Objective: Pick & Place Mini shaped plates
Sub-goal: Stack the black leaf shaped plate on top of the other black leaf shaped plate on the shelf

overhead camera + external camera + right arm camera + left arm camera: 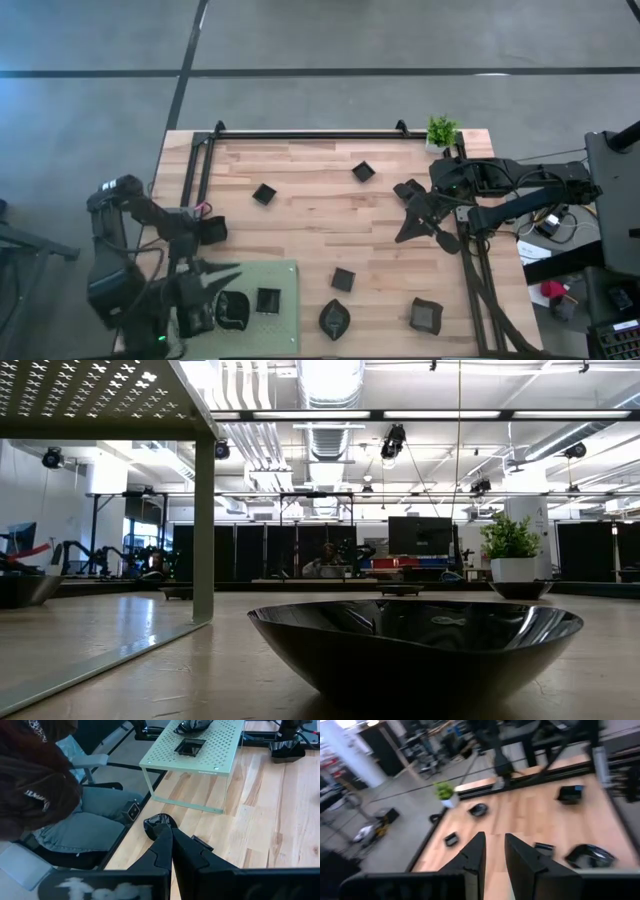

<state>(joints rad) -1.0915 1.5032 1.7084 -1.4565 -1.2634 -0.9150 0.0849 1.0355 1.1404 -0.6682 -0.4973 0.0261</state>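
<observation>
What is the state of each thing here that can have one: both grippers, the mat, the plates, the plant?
left gripper: open, empty.
right gripper: shut, empty.
green perforated mat: carries two plates.
square plate: lying on the mat.
leaf-shaped plate: lying on the table, not gripped.
potted plant: upright.

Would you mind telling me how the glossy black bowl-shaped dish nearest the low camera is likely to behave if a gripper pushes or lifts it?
The bowl-shaped dish looks rigid, so it should keep its shape. Its underside curves to a narrow footing, so a push at the rim may rock or tip it. The glossy, reflective surface suggests it could slip between fingers.
</observation>
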